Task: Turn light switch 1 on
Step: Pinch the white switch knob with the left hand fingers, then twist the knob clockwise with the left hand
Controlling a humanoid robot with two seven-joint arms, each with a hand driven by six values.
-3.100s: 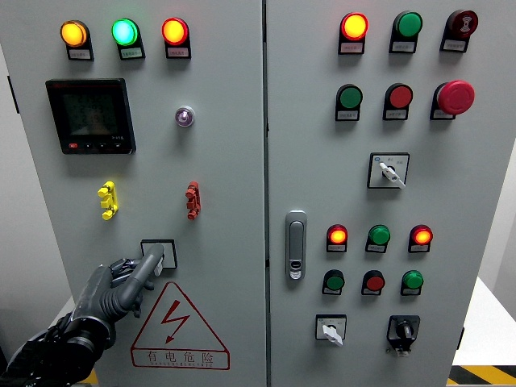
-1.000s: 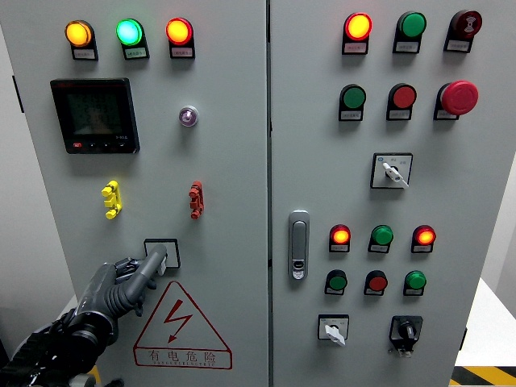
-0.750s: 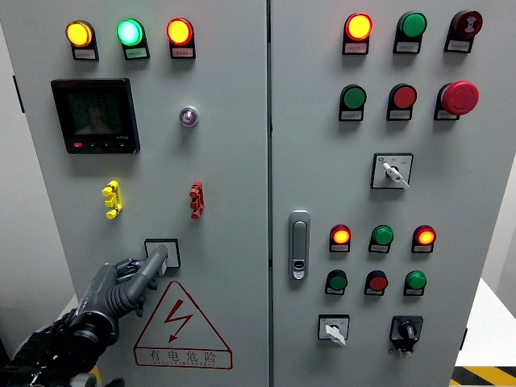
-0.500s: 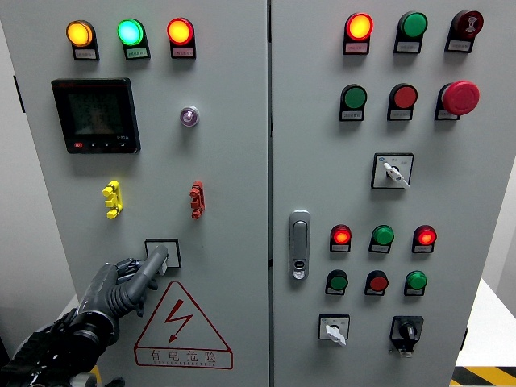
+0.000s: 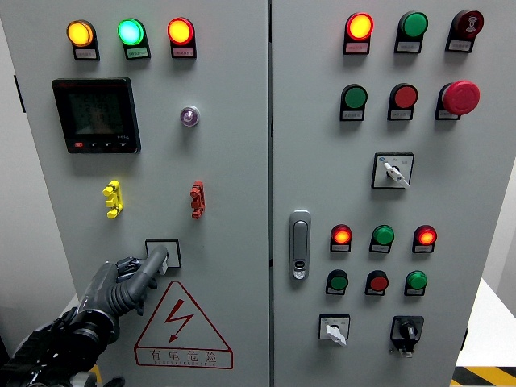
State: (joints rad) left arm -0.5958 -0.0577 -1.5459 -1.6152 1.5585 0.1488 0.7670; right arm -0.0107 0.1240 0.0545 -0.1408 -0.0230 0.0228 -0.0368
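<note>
The grey control cabinet has a small square switch with a black frame (image 5: 171, 246) on its left door, above the red lightning warning triangle (image 5: 179, 326). My left hand (image 5: 129, 280) comes up from the lower left. Its dark index finger (image 5: 155, 262) is stretched out and its tip lies on the switch's lower left part, hiding that part. The other fingers are curled and hold nothing. My right hand does not show.
On the left door are three lit lamps (image 5: 129, 32), a black display (image 5: 97, 114), a small round purplish fitting (image 5: 189, 116), and yellow (image 5: 112, 199) and red (image 5: 197, 199) clips. The right door carries a handle (image 5: 299, 244), lamps, push buttons, a red emergency button (image 5: 461, 97) and rotary switches (image 5: 392, 171).
The whole picture has slid a few pixels to the right. My left index fingertip has stayed on the square switch, and the hand has barely moved.
</note>
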